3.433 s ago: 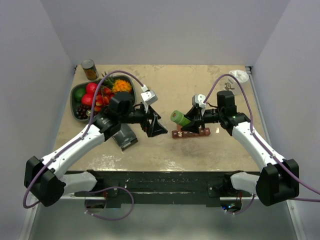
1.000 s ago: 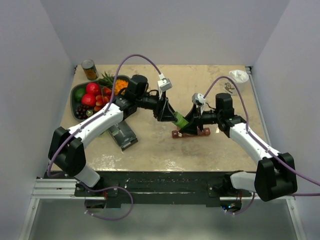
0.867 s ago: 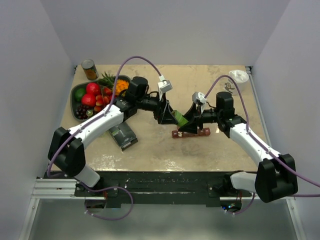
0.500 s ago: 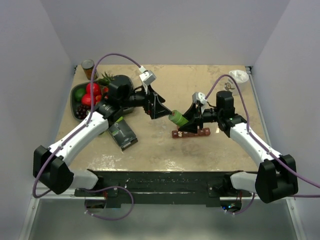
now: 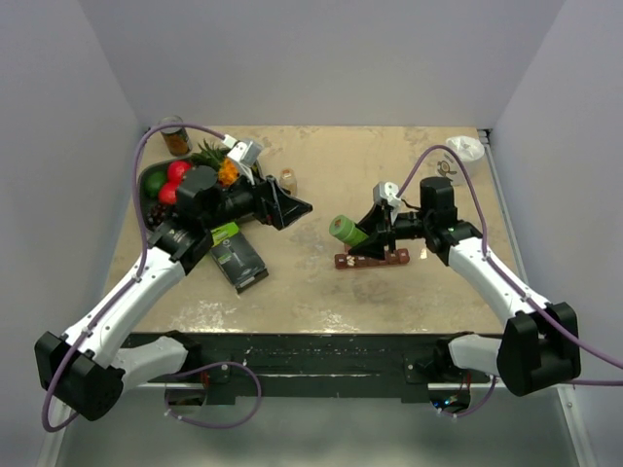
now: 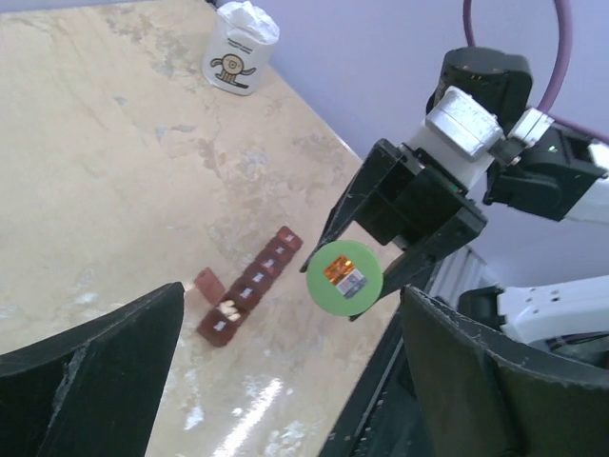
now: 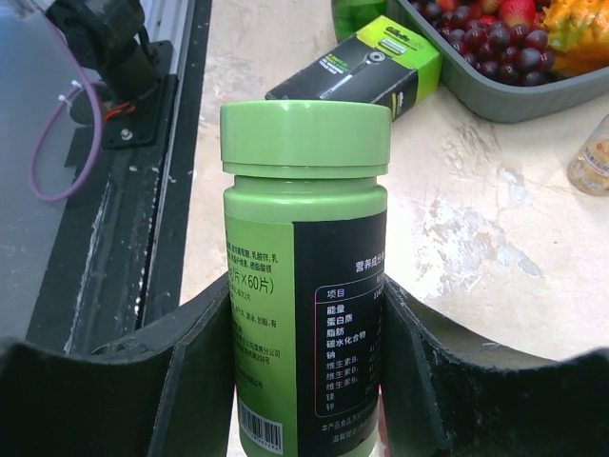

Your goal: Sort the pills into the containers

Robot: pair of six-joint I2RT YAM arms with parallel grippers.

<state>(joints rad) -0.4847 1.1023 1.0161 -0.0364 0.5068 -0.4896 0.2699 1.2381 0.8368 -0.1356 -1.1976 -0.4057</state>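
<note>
The table (image 5: 341, 292) shows bare top between the two pincers and from the right pincer back to the near edge. Walls close its left, far and right edges.

The fruit tray (image 5: 145, 183) sits behind the left pincer, under that arm, near the left wall. The left pincer (image 5: 294, 206) hangs above the table with its jaws wide apart, holding nothing and facing the right one across the gap.

The right pincer (image 5: 368, 238) is clamped round the body of the green bottle (image 5: 346, 231). The bottle's capped end sticks out beyond the fingertips toward the left pincer.

A green-and-black box (image 7: 362, 65) lies beside the tray, on the near side of the left arm.

The containers (image 6: 252, 281), a dark red strip, lie on the table just beneath the right pincer. The second lid from the left stands up, with pale pills in that compartment.

A white bottle (image 5: 465, 148) stands in the far right corner, behind the right pincer. A small amber bottle (image 5: 287, 180) stands just beyond the left pincer.
</note>
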